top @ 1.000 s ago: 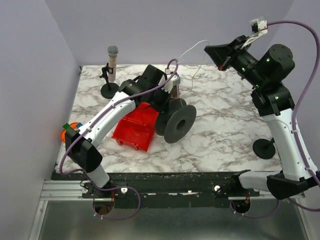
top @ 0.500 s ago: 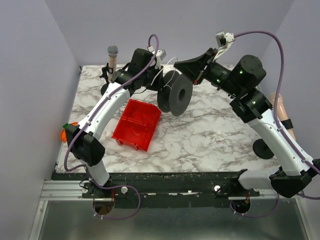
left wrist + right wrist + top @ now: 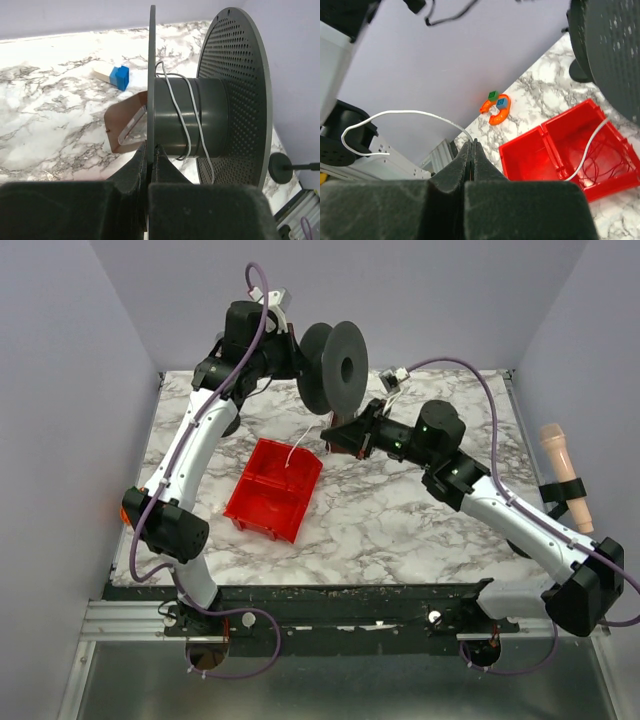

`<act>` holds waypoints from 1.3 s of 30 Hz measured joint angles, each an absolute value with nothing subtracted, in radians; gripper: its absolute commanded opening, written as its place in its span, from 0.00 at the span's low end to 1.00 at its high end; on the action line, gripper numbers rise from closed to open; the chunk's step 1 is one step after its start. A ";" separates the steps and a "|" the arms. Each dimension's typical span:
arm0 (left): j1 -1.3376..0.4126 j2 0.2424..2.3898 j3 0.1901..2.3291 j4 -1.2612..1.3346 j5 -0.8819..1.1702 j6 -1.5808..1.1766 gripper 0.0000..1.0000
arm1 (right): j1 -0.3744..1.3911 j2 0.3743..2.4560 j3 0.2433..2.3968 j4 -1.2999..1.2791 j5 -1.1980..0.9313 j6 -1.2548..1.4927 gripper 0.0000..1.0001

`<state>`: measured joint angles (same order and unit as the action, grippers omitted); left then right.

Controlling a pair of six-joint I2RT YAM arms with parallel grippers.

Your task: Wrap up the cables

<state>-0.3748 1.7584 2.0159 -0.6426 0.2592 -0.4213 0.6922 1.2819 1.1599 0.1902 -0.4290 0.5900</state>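
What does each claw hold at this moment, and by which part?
The left claw grips the black spool by the rim of one flange. The right claw pinches the thin white cable near its free end.

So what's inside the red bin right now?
Loose loops of thin dark red wire lie in one compartment of the red bin, with a strand of white cable hanging above it. The other compartment shows nothing. Nothing covers the bin from above.
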 measured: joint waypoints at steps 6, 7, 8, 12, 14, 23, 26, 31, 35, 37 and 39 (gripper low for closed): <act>-0.323 1.758 2.014 -0.630 0.279 -0.436 0.00 | 0.669 1.245 0.978 0.311 -0.435 0.707 0.01; -0.316 1.756 2.011 -0.630 0.288 -0.437 0.00 | 0.657 1.240 0.950 0.339 -0.439 0.731 0.01; -0.309 1.754 2.008 -0.630 0.297 -0.438 0.00 | 0.640 1.236 0.920 0.369 -0.441 0.757 0.01; -0.300 1.726 1.979 -0.630 0.326 -0.438 0.00 | 0.567 1.249 0.807 0.482 -0.450 0.864 0.01; -0.300 1.706 1.961 -0.629 0.345 -0.437 0.00 | 0.533 1.265 0.759 0.547 -0.458 0.921 0.01; -0.300 1.629 1.910 -0.622 0.426 -0.414 0.00 | 0.407 1.325 0.593 0.789 -0.466 1.126 0.01; -0.300 1.596 1.861 -0.613 0.454 -0.395 0.00 | 0.373 1.325 0.556 0.827 -0.456 1.160 0.01; -0.300 1.553 1.765 -0.604 0.519 -0.348 0.00 | 0.307 1.318 0.547 0.843 -0.442 1.179 0.01; -0.300 1.525 1.701 -0.604 0.591 -0.297 0.00 | 0.256 1.315 0.563 0.813 -0.439 1.159 0.01; -0.300 1.513 1.685 -0.614 0.619 -0.270 0.00 | 0.239 1.315 0.580 0.794 -0.438 1.141 0.01; -0.301 1.499 1.672 -0.627 0.640 -0.232 0.00 | 0.226 1.315 0.610 0.759 -0.438 1.111 0.01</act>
